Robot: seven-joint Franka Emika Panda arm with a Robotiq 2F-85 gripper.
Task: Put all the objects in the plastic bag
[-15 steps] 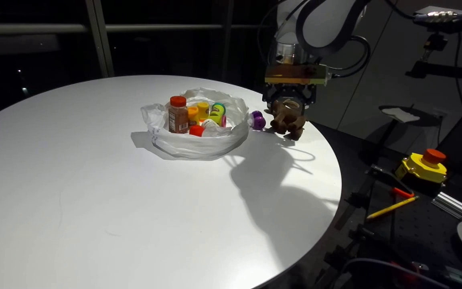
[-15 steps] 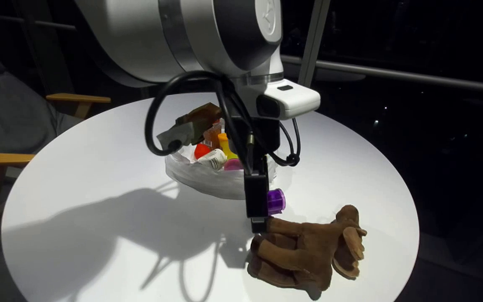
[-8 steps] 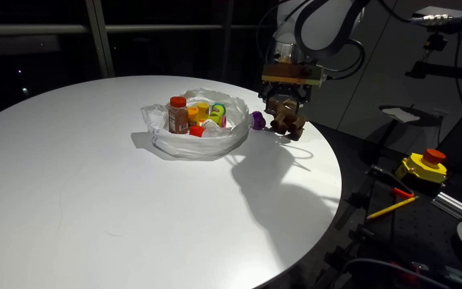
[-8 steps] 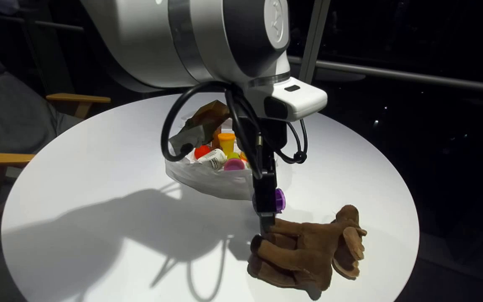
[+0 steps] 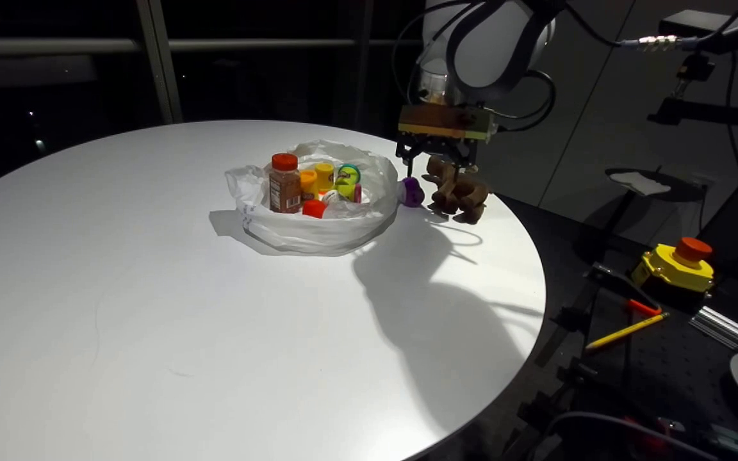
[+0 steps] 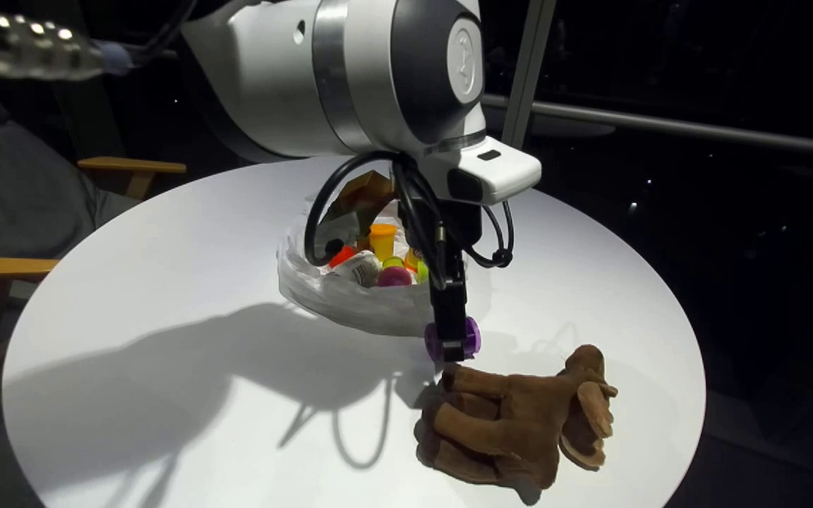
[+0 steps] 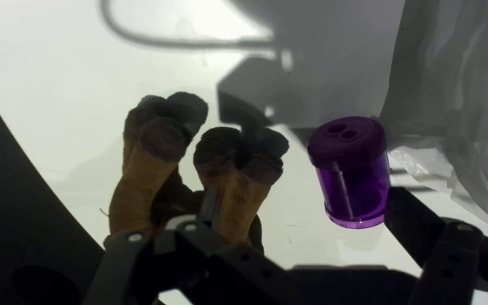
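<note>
Pincer [image 7: 303,205], black and two-fingered, stands wide apart with nothing in its grip, low above the round white table [image 5: 151,320]. In the wrist view a translucent purple cylinder [image 7: 352,182] with two round holes in its cap sits between the fingers, closer to one of them; whether they touch cannot be told. From that angle the opposite finger overlaps the legs of a brown plush toy animal [image 6: 512,423], which lies on its side on the table, just beside the cylinder. Next to the cylinder spreads a wide, wrinkled, whitish thin-film plastic bag [image 5: 318,237], its mouth open. Inside are an upright, red-lidded clear jar [image 5: 284,192] of brown contents, an orange tub [image 5: 308,187], a yellow tub [image 5: 324,178], a yellow-green tub [image 5: 346,178] with a teal lid, a rounded red piece [image 5: 314,209] and a tilted white printed container [image 6: 358,270]. Off the table, in an exterior view, are a yellow box [image 5: 675,267] with a red button [image 5: 693,249] and a yellow pencil [image 5: 628,331].
</note>
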